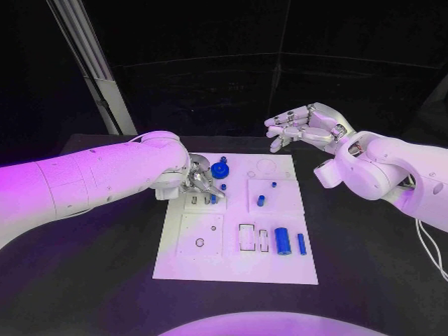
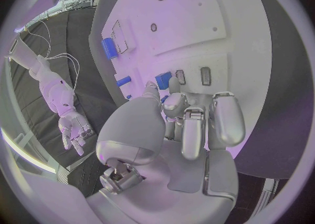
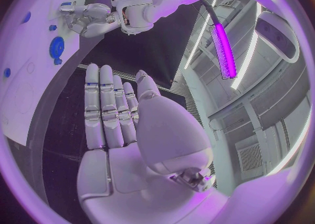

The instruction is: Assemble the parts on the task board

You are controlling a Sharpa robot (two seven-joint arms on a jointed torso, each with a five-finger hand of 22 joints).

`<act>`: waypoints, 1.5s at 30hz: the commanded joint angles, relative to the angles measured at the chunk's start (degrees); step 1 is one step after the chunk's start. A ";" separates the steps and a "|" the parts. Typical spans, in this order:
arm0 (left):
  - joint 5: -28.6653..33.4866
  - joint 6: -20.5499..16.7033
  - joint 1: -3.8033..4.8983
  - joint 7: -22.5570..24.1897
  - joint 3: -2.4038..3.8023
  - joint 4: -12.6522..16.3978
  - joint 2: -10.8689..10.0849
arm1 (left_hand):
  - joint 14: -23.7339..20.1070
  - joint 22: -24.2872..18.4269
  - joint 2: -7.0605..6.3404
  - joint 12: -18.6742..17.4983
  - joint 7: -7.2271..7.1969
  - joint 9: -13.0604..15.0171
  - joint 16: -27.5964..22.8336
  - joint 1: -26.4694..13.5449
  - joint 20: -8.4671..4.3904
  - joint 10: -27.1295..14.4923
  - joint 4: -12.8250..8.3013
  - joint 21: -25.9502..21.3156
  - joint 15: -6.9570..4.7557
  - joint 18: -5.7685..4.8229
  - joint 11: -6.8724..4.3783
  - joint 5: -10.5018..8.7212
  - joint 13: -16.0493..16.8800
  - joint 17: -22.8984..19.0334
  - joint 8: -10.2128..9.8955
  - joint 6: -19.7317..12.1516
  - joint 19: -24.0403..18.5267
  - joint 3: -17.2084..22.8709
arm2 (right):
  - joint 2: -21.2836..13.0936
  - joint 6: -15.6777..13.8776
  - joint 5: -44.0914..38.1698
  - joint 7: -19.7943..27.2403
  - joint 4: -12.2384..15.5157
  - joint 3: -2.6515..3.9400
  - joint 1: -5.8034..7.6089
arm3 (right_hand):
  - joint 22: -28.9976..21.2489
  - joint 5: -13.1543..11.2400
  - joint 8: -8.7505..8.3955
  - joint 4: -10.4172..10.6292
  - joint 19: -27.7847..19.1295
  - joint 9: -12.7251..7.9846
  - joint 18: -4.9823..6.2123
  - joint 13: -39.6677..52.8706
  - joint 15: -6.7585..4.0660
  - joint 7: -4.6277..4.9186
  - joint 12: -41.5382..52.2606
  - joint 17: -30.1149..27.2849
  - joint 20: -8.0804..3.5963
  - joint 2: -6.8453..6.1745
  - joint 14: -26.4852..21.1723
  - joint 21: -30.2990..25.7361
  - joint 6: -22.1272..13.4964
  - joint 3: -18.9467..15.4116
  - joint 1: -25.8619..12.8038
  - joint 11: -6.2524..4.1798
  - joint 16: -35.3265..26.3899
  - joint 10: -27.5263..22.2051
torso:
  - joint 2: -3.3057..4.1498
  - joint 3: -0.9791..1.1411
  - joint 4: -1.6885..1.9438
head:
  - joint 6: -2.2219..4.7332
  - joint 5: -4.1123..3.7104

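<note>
The white task board (image 1: pixel 234 260) lies in the middle of the black table. My left hand (image 1: pixel 198 183) is low over its upper left part, thumb and a finger above a small blue part (image 2: pixel 163 79) beside two narrow slots (image 2: pixel 205 75). Just behind that hand a round blue part (image 1: pixel 219 170) stands on the board. A blue cylinder (image 1: pixel 283 240) and a thin blue rod (image 1: pixel 301 243) lie at the lower right. My right hand (image 1: pixel 305 126) hangs raised beyond the board's far edge, its fingers (image 3: pixel 105 103) stretched out and holding nothing.
Two small blue pieces (image 1: pixel 262 201) stand on a square plate right of my left hand. A square plate with a round hole (image 1: pixel 200 242) sits at the board's lower left. Black table (image 1: pixel 375 259) surrounds the board. A slanted pale post (image 1: pixel 98 77) rises at the back left.
</note>
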 commanded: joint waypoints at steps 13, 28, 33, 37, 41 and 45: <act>1.93 2.06 0.04 -0.11 0.03 -0.21 0.27 | 6.17 0.16 0.46 0.10 -0.13 0.93 0.18 3.35 -0.21 0.15 -1.19 0.25 -0.52 -0.76 -0.13 -0.03 -0.24 15.09 1.17 -1.26 -0.01 2.78 | 0.16 -0.55 -0.09 0.06 -0.57 0.02 0.10 | -0.37 -0.60 -0.43 -0.72 0.25 -0.21 0.14 -0.06 0.25 0.34 -0.66 -0.39 -0.02 0.26 0.08 -0.86 -0.70 0.26 0.72 0.46 -1.08 -0.21 | 0.06 0.03 -0.07 | -0.07 0.55; 3.62 -2.24 0.06 0.39 0.03 2.68 -1.97 | 6.17 0.34 -4.54 -1.04 0.16 1.48 0.18 8.58 -0.37 -0.13 -8.08 0.09 -0.36 -0.64 -0.43 2.00 -1.22 15.09 1.43 -3.86 -0.28 35.74 | 0.25 -0.39 -0.10 -0.67 -1.34 0.00 0.11 | -0.59 -2.82 -0.40 -0.77 0.39 -0.28 0.15 -0.03 0.36 0.45 -0.78 -0.56 0.11 0.50 0.27 -1.20 -0.95 0.33 0.43 0.56 -1.42 -0.30 | -0.09 -0.08 0.29 | -0.36 0.60; 3.78 -5.13 0.10 0.52 0.03 5.27 -3.68 | 6.17 0.41 -8.10 -0.87 0.18 2.46 0.18 3.63 -0.40 0.16 -9.04 0.02 -0.36 -0.56 -0.22 1.68 -1.35 15.09 2.97 -4.06 -0.32 45.21 | 0.35 -0.39 -0.57 -1.19 -1.75 -0.01 0.11 | -0.68 -3.39 -0.39 -0.64 0.44 -0.30 0.14 -0.02 0.42 0.50 -0.80 -0.62 0.18 0.66 0.30 -1.35 -1.03 0.29 0.11 0.62 -1.53 -0.34 | -0.20 -0.04 0.36 | -0.41 0.78; 3.49 -7.45 0.11 0.58 0.01 7.36 -5.21 | 6.17 0.71 -8.62 -0.60 -0.06 2.80 0.18 2.38 -0.20 0.40 -9.63 0.16 -0.53 -0.72 -0.24 1.63 -1.14 15.09 3.58 -3.98 -0.19 47.28 | 0.48 -0.29 -1.17 -1.61 -2.07 -0.01 0.11 | -0.73 -3.64 -0.38 -0.51 0.47 -0.30 0.14 -0.01 0.46 0.53 -0.80 -0.65 0.23 0.74 0.31 -1.43 -1.09 0.23 -0.14 0.66 -1.59 -0.37 | -0.23 -0.08 0.39 | -0.45 0.85; 2.06 -8.39 0.07 0.51 -0.02 8.88 -6.38 | 6.17 0.64 -8.85 -0.81 -0.13 2.95 0.18 1.97 -0.22 0.27 -10.06 0.11 -0.57 -0.70 -0.25 1.62 -1.59 15.09 3.83 -4.05 -0.22 48.12 | 0.58 -0.18 -2.43 -1.91 -2.48 -0.02 0.10 | -0.88 -3.84 -0.44 -0.16 0.47 -0.35 0.12 -0.01 0.60 0.65 -0.86 -0.74 0.36 0.91 0.21 -1.66 -1.36 0.07 -0.77 0.80 -1.76 -0.64 | -0.27 -0.15 0.50 | -0.52 0.89; 0.19 -9.43 -0.11 0.48 -0.04 9.81 -7.29 | 6.17 0.58 -8.89 -0.90 -0.13 2.99 0.18 1.85 -0.23 0.20 -10.20 0.07 -0.58 -0.69 -0.25 1.61 -1.74 15.09 3.88 -4.09 -0.25 48.39 | 0.67 -0.13 -3.01 -2.01 -2.80 -0.03 0.09 | -0.94 -3.92 -0.46 -0.10 0.45 -0.36 0.12 -0.01 0.66 0.70 -0.89 -0.79 0.42 0.89 0.13 -1.77 -1.50 0.00 -0.94 0.85 -1.83 -0.77 | -0.21 -0.18 0.57 | -0.63 1.03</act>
